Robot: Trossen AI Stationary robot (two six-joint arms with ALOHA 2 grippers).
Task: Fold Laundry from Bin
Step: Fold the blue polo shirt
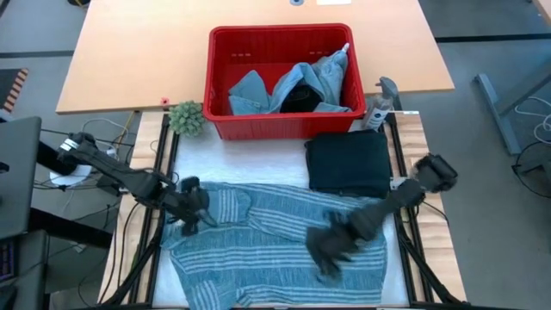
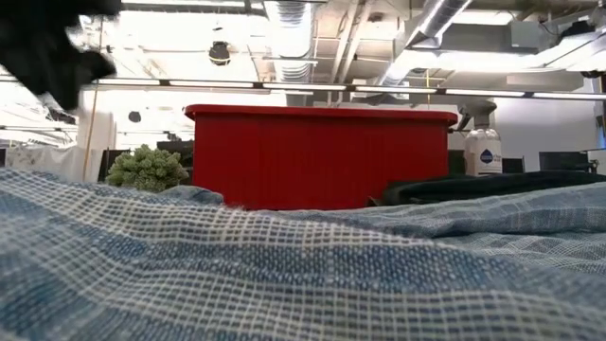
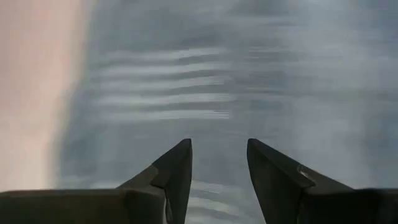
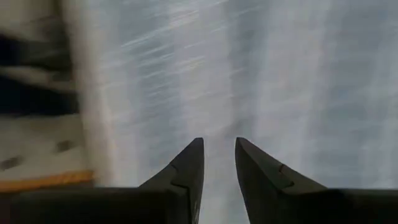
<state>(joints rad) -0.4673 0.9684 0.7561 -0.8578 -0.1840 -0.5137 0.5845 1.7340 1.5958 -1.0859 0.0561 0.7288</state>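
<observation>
A blue-grey striped cloth [image 1: 275, 245] lies spread, not yet folded, before the red bin [image 1: 284, 45] (denim and dark pieces wait inside), one dark garment [image 1: 349, 162] folded beside it, as the left gripper [image 1: 191, 220] and right gripper [image 1: 327, 251] hover above, fingers parted, empty.
</observation>
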